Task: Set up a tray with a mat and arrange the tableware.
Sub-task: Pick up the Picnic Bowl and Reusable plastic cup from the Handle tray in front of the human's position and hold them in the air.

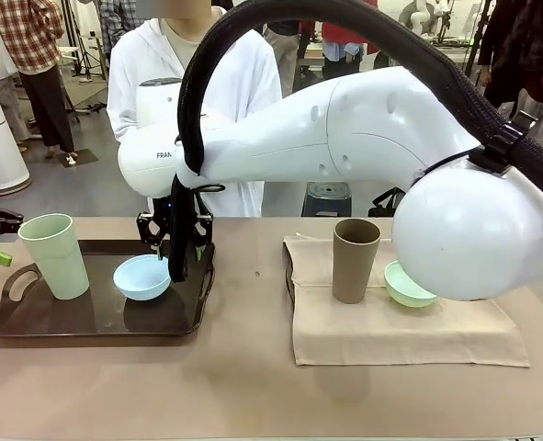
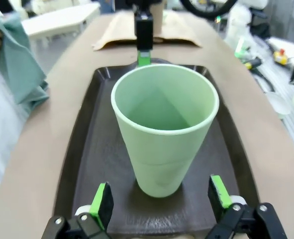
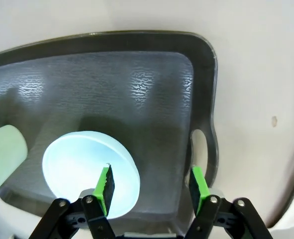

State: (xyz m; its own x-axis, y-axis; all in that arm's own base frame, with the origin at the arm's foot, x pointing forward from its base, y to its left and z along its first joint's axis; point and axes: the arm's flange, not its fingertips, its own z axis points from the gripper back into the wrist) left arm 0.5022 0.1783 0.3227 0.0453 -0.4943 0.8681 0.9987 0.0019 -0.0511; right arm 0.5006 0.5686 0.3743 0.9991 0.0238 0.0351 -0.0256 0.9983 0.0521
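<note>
Right gripper (image 3: 151, 177): is hanging over the tray's (image 1: 96, 317) right end, jaws partly spread and gripping nothing, one finger above the light blue bowl's (image 1: 142, 277) hollow and the other outside its rim.
Left gripper (image 2: 160, 188): is hovering at the tray's left end, wide open and empty.
Pale green tumbler (image 1: 55, 255): is standing upright on the tray, just ahead of the left gripper.
Brown tumbler (image 1: 355, 260), mint green bowl (image 1: 404, 287): are sitting on the mat (image 1: 400, 335), right of the tray.
</note>
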